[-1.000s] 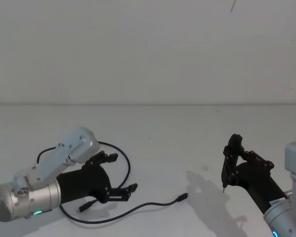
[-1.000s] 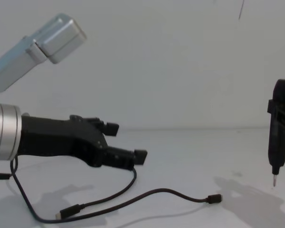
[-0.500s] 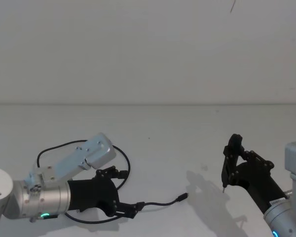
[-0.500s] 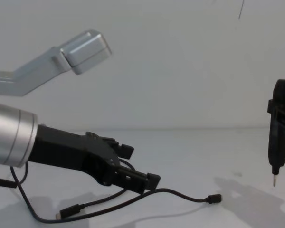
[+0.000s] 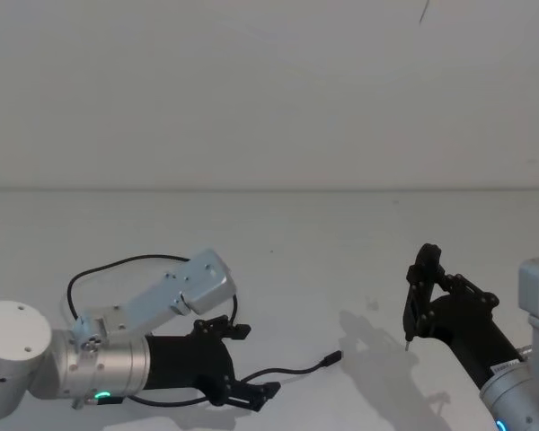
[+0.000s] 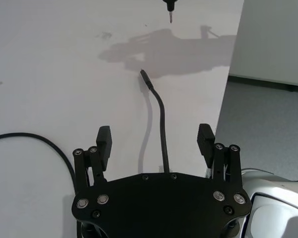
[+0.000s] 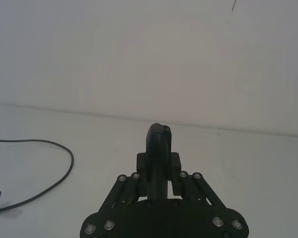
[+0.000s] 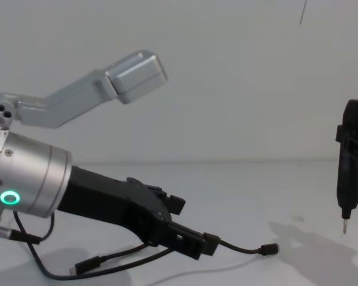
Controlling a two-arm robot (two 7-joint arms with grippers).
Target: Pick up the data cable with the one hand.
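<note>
1. While the left hand point(image 5: 256, 361) sits low over the tabletop point(image 5: 341, 233) with its fingers spread wide and nothing in them, I'd call this the line-up step, right before the actual grab.
2. The data cable point(image 5: 292, 370) lies flat on the tabletop. There's a loop behind the left arm, then a run under the hand and out to a small plug point(image 5: 332, 359) pointing toward the middle.
3. Next move, my guess: drop the last bit so a finger lands on each side of the cord, then close. It's a thin floppy cord lying flat, so the fingertips probably need to get right down to the surface or they'll pinch air.
4. The left wrist view is the handy one, since the cord runs straight out between the two fingers, roughly centred. From the head view the hand's own body covers that spot.
5. The chest view gives the height. The lower finger looks just above the cord, but I can't tell if it's touching. It also shows the longer plug point(image 8: 86, 266) lying near the front left.
6. The right hand point(image 5: 422, 287) is parked off to the right, clenched on a pen-shaped tool point(image 8: 349, 161) with the tip down, well apart from the cable.
</note>
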